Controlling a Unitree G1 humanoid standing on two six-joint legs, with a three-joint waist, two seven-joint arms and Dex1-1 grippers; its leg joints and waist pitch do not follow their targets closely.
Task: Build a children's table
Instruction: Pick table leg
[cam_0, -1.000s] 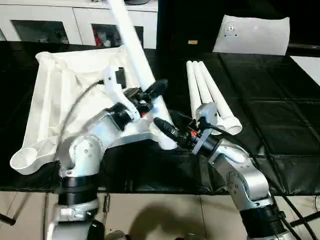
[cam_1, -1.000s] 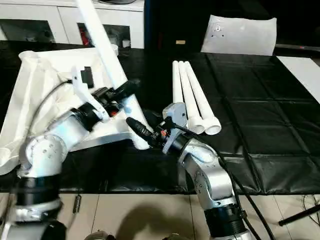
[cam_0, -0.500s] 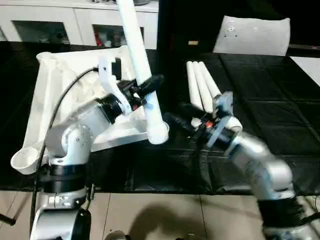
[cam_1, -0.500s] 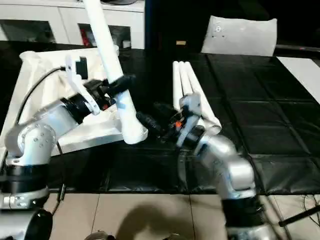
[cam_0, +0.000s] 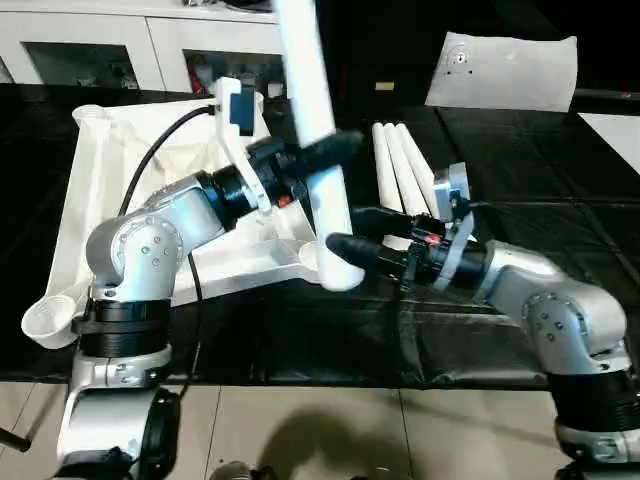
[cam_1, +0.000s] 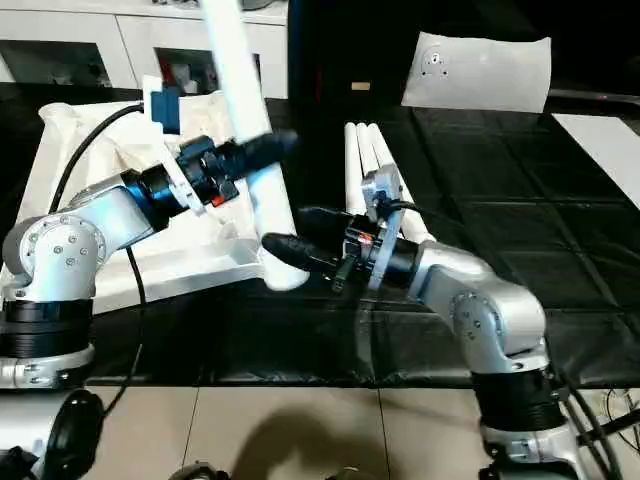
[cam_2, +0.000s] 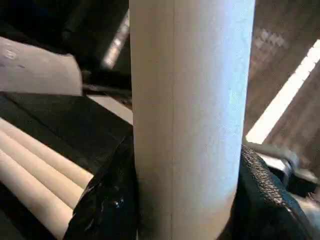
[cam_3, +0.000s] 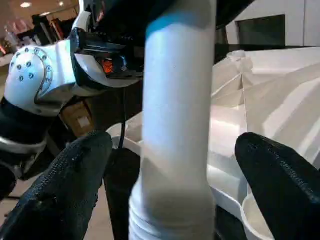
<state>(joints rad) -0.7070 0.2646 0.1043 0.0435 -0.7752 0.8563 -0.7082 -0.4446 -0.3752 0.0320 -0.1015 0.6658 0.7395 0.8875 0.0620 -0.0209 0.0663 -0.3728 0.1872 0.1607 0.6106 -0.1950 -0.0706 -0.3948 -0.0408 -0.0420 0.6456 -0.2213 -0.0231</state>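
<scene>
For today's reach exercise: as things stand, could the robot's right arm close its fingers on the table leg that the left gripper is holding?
Probably yes. The right gripper stands open with its fingers on either side of the leg near its lower end, below the left gripper, and nothing lies between.

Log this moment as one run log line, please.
left gripper: shut on tube leg, near upright | right gripper: open beside leg's lower end | tabletop: underside up | three spare legs: on table

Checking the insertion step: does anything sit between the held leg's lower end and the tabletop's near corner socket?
Nothing visible does. The left claw holds the leg nearly upright, its lower end beside the tabletop's near corner socket. The right claw stands open around that end.
</scene>
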